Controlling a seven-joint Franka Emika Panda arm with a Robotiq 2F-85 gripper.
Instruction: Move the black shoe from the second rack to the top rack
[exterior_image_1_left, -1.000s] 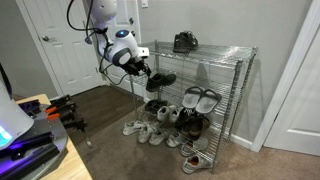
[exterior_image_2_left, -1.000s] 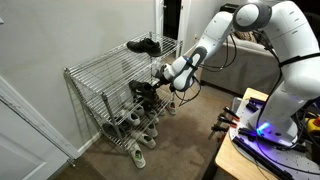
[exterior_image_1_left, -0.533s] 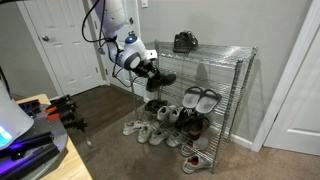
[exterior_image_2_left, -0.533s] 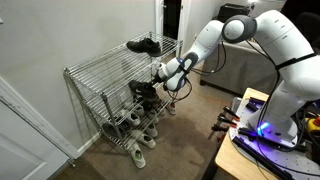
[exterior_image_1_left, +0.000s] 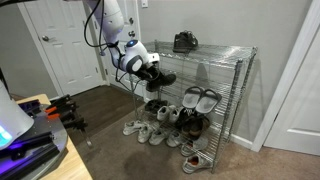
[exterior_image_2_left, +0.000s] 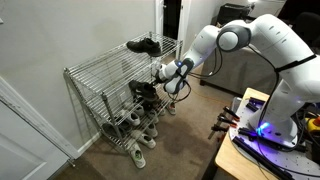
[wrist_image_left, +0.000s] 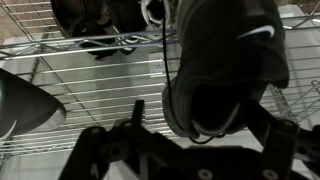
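I reach for a black shoe (exterior_image_1_left: 161, 78) at the front left end of the wire rack (exterior_image_1_left: 228, 62), level with the second shelf and tilted. In the wrist view the shoe (wrist_image_left: 228, 55) shows a white logo, and its heel opening sits between my fingers. My gripper (exterior_image_1_left: 141, 62) is open around the shoe's heel; it also shows in an exterior view (exterior_image_2_left: 171, 72) and in the wrist view (wrist_image_left: 200, 118). Another black shoe (exterior_image_1_left: 185, 41) stands on the top shelf and shows in an exterior view (exterior_image_2_left: 143, 45) too.
Several shoes fill the lower shelves (exterior_image_1_left: 199, 98) and the floor (exterior_image_1_left: 150, 131) in front of the rack. A white door (exterior_image_1_left: 62, 45) stands behind my arm. A table with equipment (exterior_image_1_left: 35, 140) is in the near corner.
My gripper has sunk a little and moved in toward the black shoe on the second shelf. The arm's upper links have swung downward.
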